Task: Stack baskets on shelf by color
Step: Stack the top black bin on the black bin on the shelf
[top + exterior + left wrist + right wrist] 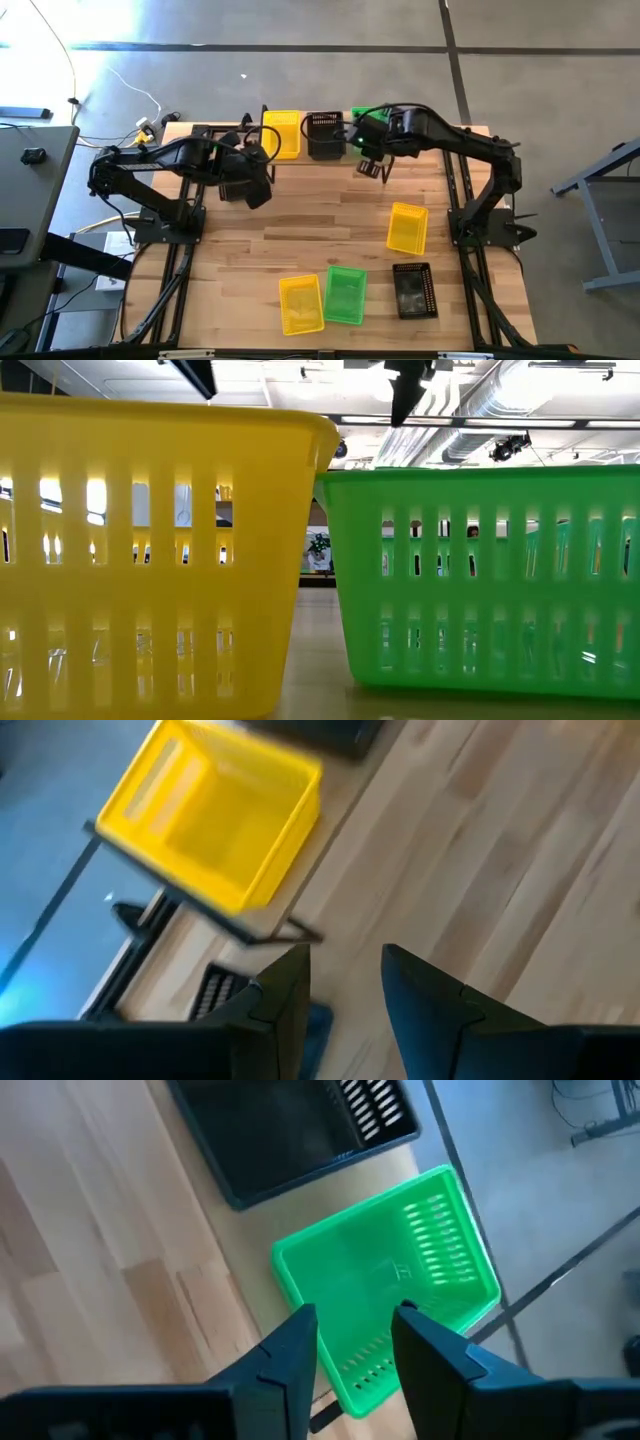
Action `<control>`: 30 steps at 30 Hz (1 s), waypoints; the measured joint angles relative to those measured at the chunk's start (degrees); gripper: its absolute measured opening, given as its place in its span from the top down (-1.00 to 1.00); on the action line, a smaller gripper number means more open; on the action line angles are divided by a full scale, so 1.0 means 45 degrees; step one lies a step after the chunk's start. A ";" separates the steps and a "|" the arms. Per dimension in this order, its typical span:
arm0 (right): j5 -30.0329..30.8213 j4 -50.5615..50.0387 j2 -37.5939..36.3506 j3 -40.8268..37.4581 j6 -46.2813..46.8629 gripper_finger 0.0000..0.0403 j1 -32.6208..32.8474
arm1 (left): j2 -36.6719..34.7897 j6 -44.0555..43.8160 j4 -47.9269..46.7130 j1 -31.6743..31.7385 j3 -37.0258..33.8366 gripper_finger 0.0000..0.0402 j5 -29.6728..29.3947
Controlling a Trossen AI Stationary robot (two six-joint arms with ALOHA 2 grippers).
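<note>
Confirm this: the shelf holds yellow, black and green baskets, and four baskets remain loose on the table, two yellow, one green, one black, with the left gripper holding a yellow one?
Not quite. The left gripper is open and empty, as the left wrist view shows. Also, five baskets are loose on the table, two of them black. The rest stands.

The shelf (342, 155) at the far edge is filled across by 3 baskets, yellow (283, 131), black (325, 133) and green (366, 122), while the worktop (310, 225) middle lies open, with 4 baskets crowding its near and right parts.
</note>
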 joint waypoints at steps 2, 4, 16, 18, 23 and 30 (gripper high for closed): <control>-0.0006 -0.0074 0.0000 0.0268 0.0328 0.42 0.0051 | 0.0000 -0.0086 -0.0742 0.0022 0.0000 0.42 0.0015; -0.0017 -0.0079 0.0000 0.0508 0.0581 0.42 0.0119 | 0.0002 -0.0280 -0.1430 0.0022 0.0000 0.42 0.0066; -0.0006 -0.0079 0.0000 0.0841 0.1923 0.42 0.0656 | -0.2162 -0.1383 -0.0818 -0.1194 -0.3465 0.42 0.1202; -0.0003 -0.0076 0.0000 0.0841 0.2146 0.42 0.0782 | -0.2784 -0.1468 -0.0021 -0.1433 -0.4204 0.42 0.1379; -0.0003 -0.0040 0.0000 0.0841 0.2547 0.42 0.1031 | -0.3987 -0.1468 0.1287 -0.1941 -0.5983 0.42 0.1779; 0.0138 0.0016 0.0000 0.0841 0.2410 0.42 0.1152 | -0.4812 -0.1507 0.2557 -0.2490 -0.7856 0.42 0.2746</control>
